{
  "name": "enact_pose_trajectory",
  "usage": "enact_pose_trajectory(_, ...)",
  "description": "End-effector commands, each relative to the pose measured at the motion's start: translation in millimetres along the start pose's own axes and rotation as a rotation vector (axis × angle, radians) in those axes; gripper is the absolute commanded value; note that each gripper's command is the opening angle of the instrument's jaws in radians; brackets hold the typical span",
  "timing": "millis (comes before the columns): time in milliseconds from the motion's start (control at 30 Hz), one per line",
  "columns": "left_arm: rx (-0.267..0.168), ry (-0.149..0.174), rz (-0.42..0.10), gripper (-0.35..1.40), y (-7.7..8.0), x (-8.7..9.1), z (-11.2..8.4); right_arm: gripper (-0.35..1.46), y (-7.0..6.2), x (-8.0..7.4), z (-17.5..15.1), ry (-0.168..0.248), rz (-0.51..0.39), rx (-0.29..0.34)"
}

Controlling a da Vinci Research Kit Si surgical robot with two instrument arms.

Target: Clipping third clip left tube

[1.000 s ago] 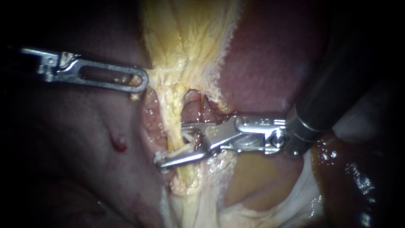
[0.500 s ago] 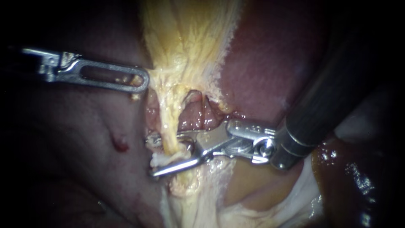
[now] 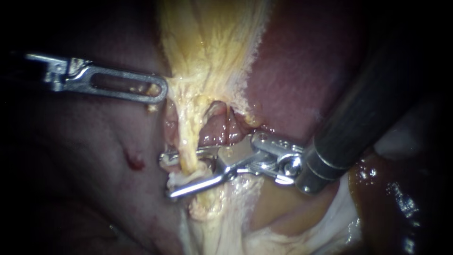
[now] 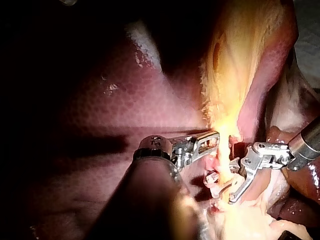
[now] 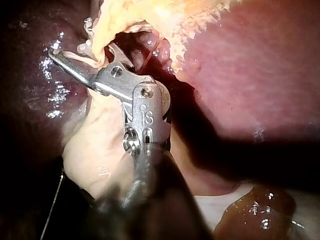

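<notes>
In the endoscope view a pale yellow tube (image 3: 187,137) runs down from the yellow fatty tissue (image 3: 212,42); it is the left of two strands. My right instrument (image 3: 166,174) comes in from the upper right, its jaws open and straddling this tube, one on either side. White shreds (image 3: 178,178) lie at the lower jaw; I cannot tell whether a clip is there. My left instrument (image 3: 158,89) is shut on the edge of the yellow tissue, holding it taut. The left wrist view shows both instruments, left (image 4: 210,141) and right (image 4: 220,190). In the right wrist view, tissue partly covers my right instrument (image 5: 85,47).
Dark red liver (image 3: 302,71) lies to the right behind the right instrument's shaft (image 3: 358,113). A thinner pink strand (image 3: 230,126) stands just right of the tube. Pinkish tissue with a small red spot (image 3: 134,162) fills the left. Glistening brown tissue (image 3: 391,198) sits at the lower right.
My right instrument has slid leftward, so its open jaws now reach past the tube on both sides. The left instrument has held still.
</notes>
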Motion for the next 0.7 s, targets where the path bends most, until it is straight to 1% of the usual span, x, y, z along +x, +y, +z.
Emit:
enact_pose_trajectory(33,0.001,0.001,0.000,-0.35,0.0,0.0,0.0,0.50,0.0,0.3,-0.2,0.007,0.007,0.002)
enact_pose_trajectory(200,0.001,0.000,0.000,-0.35,0.0,0.1,0.1,0.50,0.6,1.4,-1.0,0.047,0.030,-0.003)
enact_pose_trajectory(467,0.001,0.000,0.000,-0.35,0.0,0.0,0.1,0.50,0.9,2.8,-1.8,0.095,0.049,0.000)
enact_pose_trajectory(700,0.001,0.000,0.000,-0.35,0.0,0.0,0.1,0.50,1.3,3.7,-2.4,0.117,0.055,-0.011)
